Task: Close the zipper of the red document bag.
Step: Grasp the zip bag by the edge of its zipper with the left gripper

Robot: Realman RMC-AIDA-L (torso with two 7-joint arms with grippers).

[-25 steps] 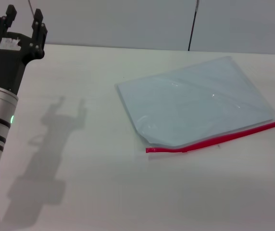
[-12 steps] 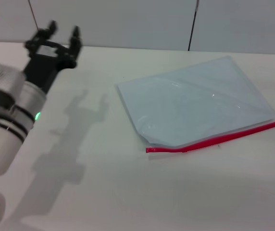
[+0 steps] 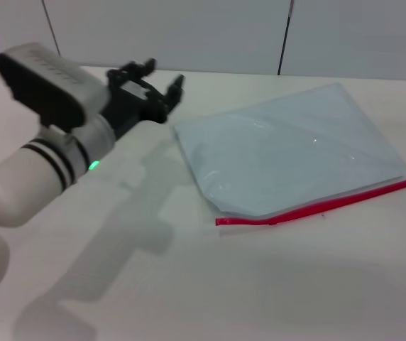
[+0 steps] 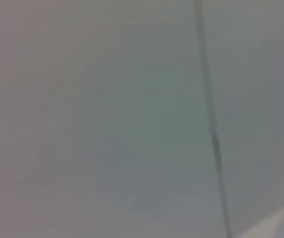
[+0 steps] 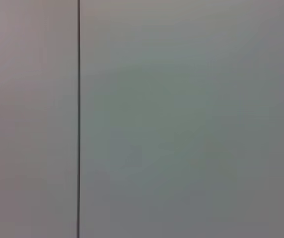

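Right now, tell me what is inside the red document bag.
Nothing distinct shows through the translucent red document bag lying flat on the table; thin sheets inside cannot be ruled out. Its zipper runs along the near edge.

Bare table [image 3: 274,284] lies open all along the zipper [image 3: 316,207] edge. Only the left gripper [image 3: 162,79], fingers spread, hangs just beside the red document bag [image 3: 288,153].

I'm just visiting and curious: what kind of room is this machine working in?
Probably a lab or test bench: a bare white table, plain grey wall panels behind it, and only a red document bag laid out near the left pincer.
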